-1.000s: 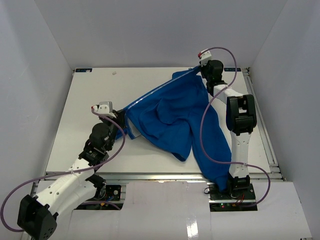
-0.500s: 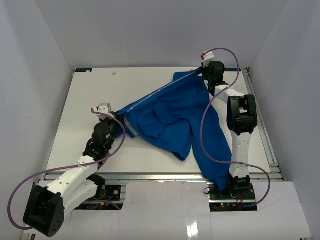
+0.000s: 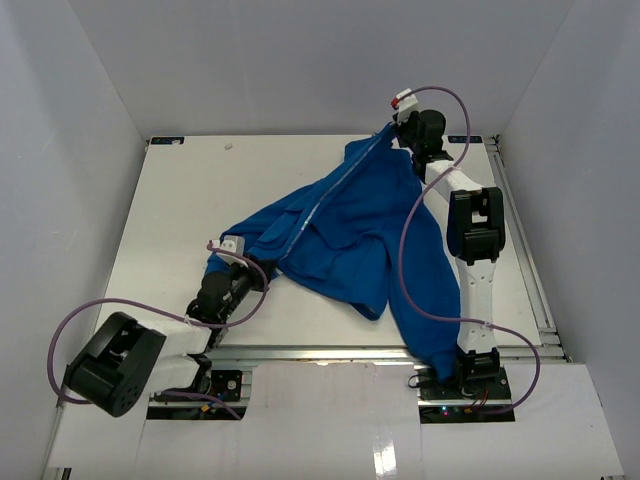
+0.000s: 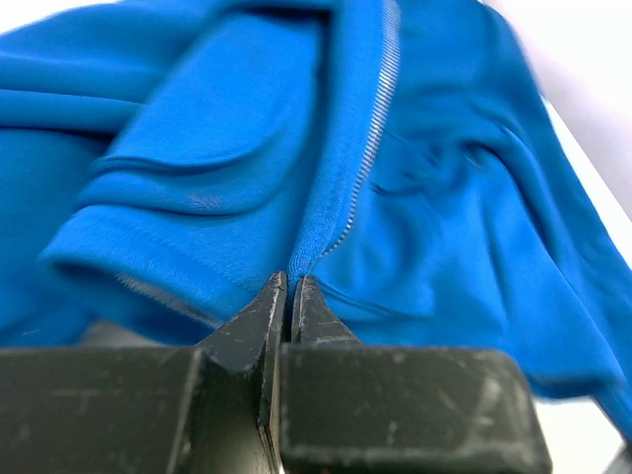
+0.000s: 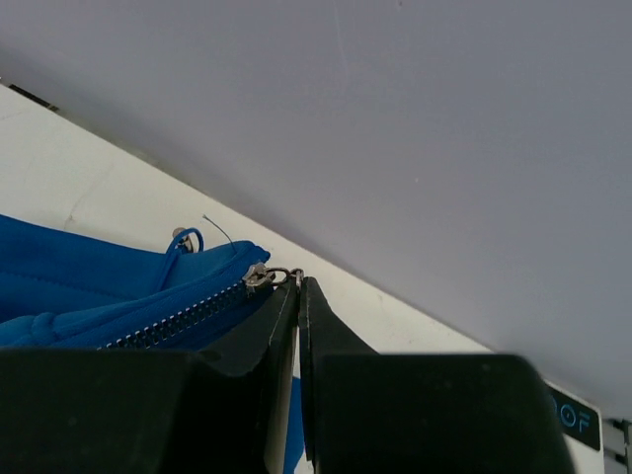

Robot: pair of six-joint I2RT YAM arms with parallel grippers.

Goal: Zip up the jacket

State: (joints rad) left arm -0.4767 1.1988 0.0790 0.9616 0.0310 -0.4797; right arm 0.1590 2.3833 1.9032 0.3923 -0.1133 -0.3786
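Top view, jacket: I see the jacket [image 3: 350, 230] lying on the table [image 3: 170, 200], with its zipper line [image 3: 322, 198] stretched slantwise between the two grippers (one sleeve reaches the near edge).
Top view, grippers: the left gripper [image 3: 262, 276] is at the near end of the zipper line, and the right gripper [image 3: 392, 128] is at the far end.
Left wrist view: the jaws are pressed together and pinch the blue hem where the zipper ends.
Right wrist view: the jaws are almost together and nip the zipper pull [image 5: 281, 276].
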